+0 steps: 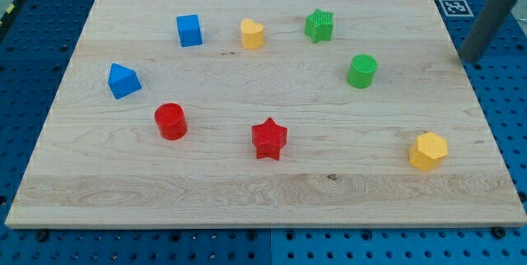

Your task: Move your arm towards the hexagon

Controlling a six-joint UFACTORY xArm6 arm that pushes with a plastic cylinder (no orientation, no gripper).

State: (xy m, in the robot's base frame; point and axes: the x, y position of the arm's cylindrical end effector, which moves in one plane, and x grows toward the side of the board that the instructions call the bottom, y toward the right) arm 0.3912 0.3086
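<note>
Hovering my tip at view's right edge | yellow hexagon below-left, well apart

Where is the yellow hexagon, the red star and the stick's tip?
yellow hexagon (428, 151): camera view, its top face.
red star (268, 137): camera view, middle of its top.
my tip (470, 58): camera view, the rod's lower end.

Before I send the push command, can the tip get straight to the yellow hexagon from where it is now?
Probably yes. My tip sits at the board's right edge, toward the view's top, and the yellow hexagon lies below it, slightly to the view's left. No block stands between them; the green cylinder is well off that line.
</note>
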